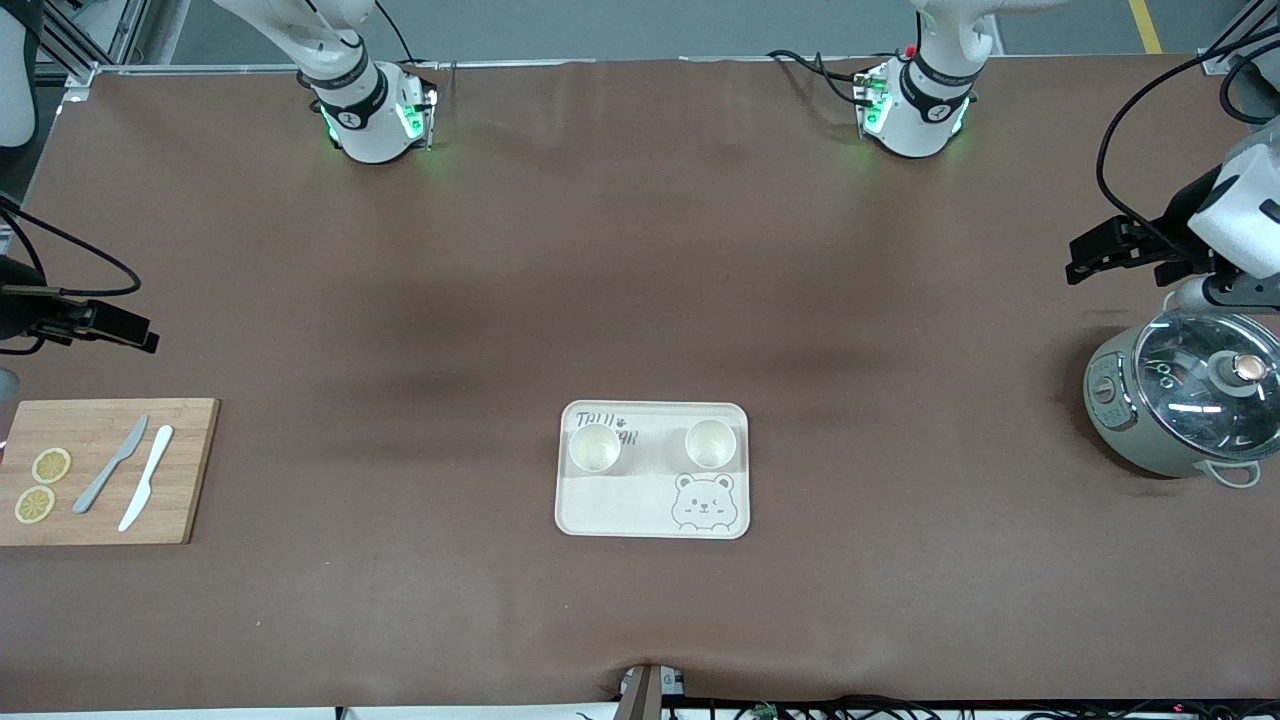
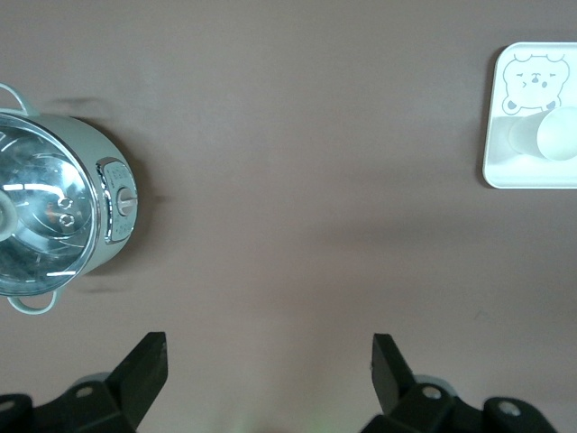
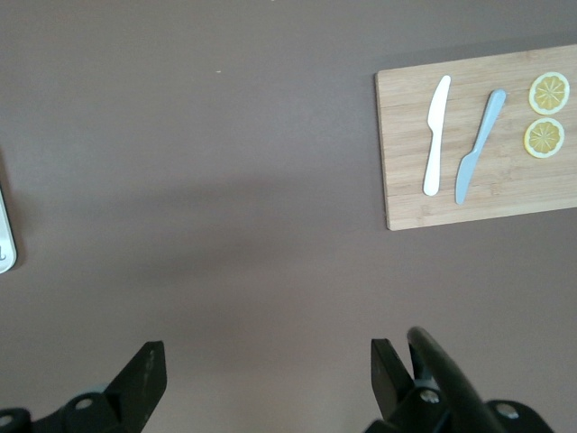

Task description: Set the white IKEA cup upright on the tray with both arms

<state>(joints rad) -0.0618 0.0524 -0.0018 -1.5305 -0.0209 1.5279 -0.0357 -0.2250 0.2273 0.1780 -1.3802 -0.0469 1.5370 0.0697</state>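
The cream tray (image 1: 620,510) with its bear drawing lies on the brown table, near the front camera and midway between the two ends. Two white cups stand upright on it, one (image 1: 595,447) toward the right arm's end and the other (image 1: 711,443) toward the left arm's end. My left gripper (image 1: 1090,258) hangs open and empty over bare table beside the pot; its wrist view shows the open gripper (image 2: 269,347), the tray (image 2: 514,171) and one cup (image 2: 559,135). My right gripper (image 1: 135,332) hangs open and empty over bare table near the cutting board, seen again in its wrist view (image 3: 269,354).
A wooden cutting board (image 1: 100,470) with a grey knife (image 1: 110,465), a white knife (image 1: 146,478) and two lemon slices (image 1: 50,465) lies at the right arm's end. A grey-green pot with a glass lid (image 1: 1185,405) stands at the left arm's end.
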